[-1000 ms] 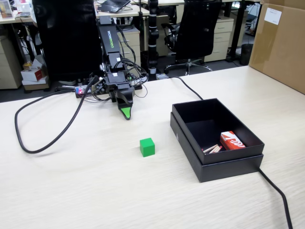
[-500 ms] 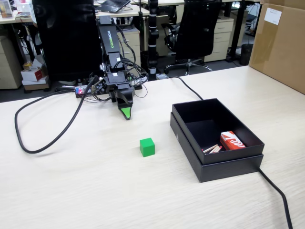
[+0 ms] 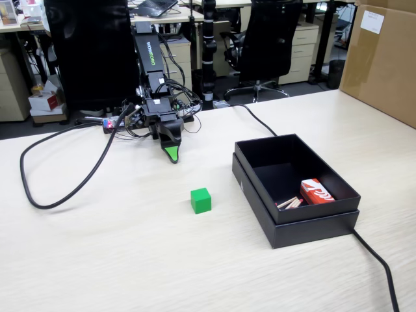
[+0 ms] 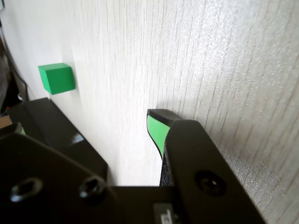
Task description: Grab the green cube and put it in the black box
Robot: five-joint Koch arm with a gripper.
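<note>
The green cube [image 3: 201,200] sits alone on the pale wood table, left of the black box [image 3: 294,223] in the fixed view. My gripper [image 3: 171,155] rests low on the table behind the cube, about a hand's width away, its green tip pointing down toward it. In the wrist view the gripper [image 4: 88,125] stands open. One green-padded fingertip [image 4: 156,128] shows on the right. A sliver of the other shows at the far left. Nothing is between them. The cube [image 4: 56,78] lies ahead at the upper left, and a dark shape that looks like the box [image 4: 51,128] is below it.
Inside the black box lie a small red and white carton [image 3: 316,192] and some thin sticks [image 3: 289,203]. A thick black cable [image 3: 62,188] loops over the table's left side and another cable [image 3: 380,266] runs off at the front right. A large cardboard box [image 3: 383,58] stands at the back right.
</note>
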